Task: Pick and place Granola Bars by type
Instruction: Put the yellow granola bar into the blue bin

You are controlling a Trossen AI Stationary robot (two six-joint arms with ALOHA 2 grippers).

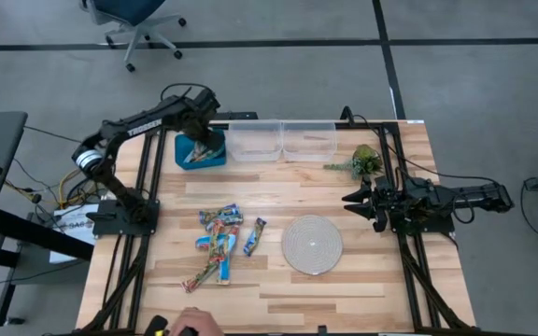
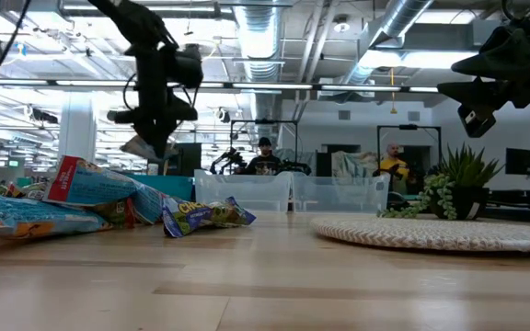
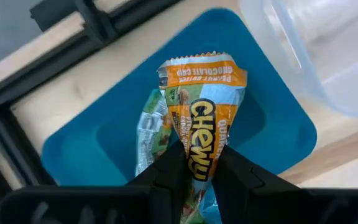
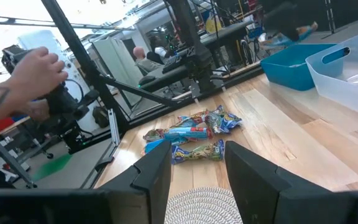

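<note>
My left gripper (image 1: 208, 142) hangs over the blue bin (image 1: 200, 151) at the table's far left, shut on an orange-and-blue Chewy granola bar (image 3: 205, 118). Another bar (image 3: 153, 127) lies in the bin beneath it. A heap of granola bars (image 1: 220, 241), blue-and-white and multicoloured, lies flat on the table left of the round woven mat (image 1: 311, 244); it also shows in the low view as the heap of bars (image 2: 109, 204) and in the right wrist view (image 4: 192, 134). My right gripper (image 1: 351, 199) waits open, raised near the table's right edge. My left gripper pinches the Chewy bar between its two fingers, coming from above and pointing down into the blue bin. The bar's crimped end (image 3: 202, 70) sticks out sideways from the fingers, over the bin.
Two clear plastic bins (image 1: 281, 140) stand right of the blue bin along the far edge. A green plant sprig (image 1: 361, 161) lies near the far right. A person's hand (image 1: 192, 323) shows at the near edge. Bare wood lies between heap and bins.
</note>
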